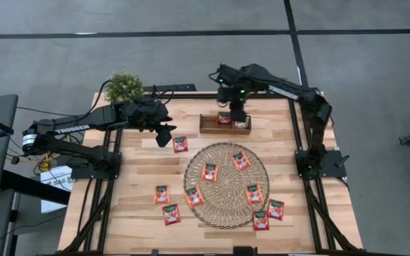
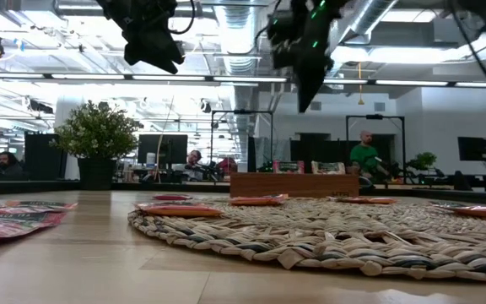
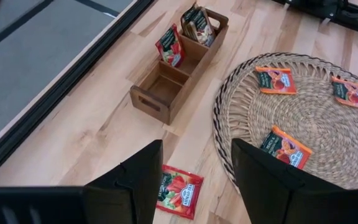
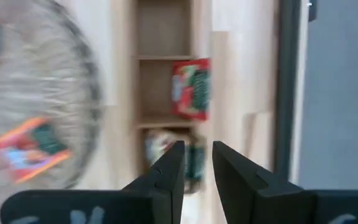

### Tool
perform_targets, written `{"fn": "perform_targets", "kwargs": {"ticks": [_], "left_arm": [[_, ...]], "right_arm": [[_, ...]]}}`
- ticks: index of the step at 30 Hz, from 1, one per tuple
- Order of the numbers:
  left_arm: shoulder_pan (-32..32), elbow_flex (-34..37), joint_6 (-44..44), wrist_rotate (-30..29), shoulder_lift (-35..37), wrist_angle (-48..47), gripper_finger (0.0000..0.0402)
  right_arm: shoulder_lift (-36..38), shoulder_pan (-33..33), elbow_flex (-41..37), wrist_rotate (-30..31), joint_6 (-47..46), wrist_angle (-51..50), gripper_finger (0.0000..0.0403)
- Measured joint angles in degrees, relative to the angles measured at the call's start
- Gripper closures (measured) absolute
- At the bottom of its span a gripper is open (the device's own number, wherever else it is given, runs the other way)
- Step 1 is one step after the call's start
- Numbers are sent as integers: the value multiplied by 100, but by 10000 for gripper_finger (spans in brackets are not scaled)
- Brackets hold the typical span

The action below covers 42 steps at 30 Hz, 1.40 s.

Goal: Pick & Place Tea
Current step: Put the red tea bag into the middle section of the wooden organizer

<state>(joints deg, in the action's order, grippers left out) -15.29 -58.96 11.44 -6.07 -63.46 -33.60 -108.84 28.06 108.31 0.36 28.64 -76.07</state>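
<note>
pale wooden table [image 1: 134,213] carries the woven mat [image 1: 226,213] with tea sachets, and the left gripper [image 3: 191,180], fingers wide apart, hangs over one tea sachet [image 3: 178,191] beside the mat, while the right gripper [image 4: 196,163], fingers narrowly apart and empty, hovers over the wooden tray [image 1: 206,128].

The table [image 1: 134,171] is pale planked wood, smooth and matt. The round mat [image 3: 316,124] is coarse woven straw, rough. The small tray [image 3: 166,93] is brown wood. The tea sachets [image 3: 179,191] look glossy foil.
</note>
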Motion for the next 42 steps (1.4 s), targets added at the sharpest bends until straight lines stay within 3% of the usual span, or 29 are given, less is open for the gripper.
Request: {"fn": "perform_targets", "kwargs": {"ticks": [9, 19, 24, 30, 36, 42], "left_arm": [[-25, 4, -304, -20, -173, 73, 220], [-44, -1, -304, 4, -928, 116, 220], [-44, -1, -304, 2, -1226, 120, 220], [-44, 0, -304, -19, -1316, 138, 220], [-44, 0, -299, -22, -1316, 127, 220], [-44, 0, -281, -20, -1313, 127, 220]], "right_arm": [[1376, 96, -320, -1010, -858, -970, 328], [3597, -281, -2581, -1499, -2392, -747, 328], [4603, -1430, -3932, -1556, -3946, -293, 328], [5272, -3215, -5429, -1394, -6051, 1025, 328], [5177, -4739, -6353, -1086, -7564, 1923, 328], [4649, -5840, -6640, -922, -8366, 2173, 328]]}}
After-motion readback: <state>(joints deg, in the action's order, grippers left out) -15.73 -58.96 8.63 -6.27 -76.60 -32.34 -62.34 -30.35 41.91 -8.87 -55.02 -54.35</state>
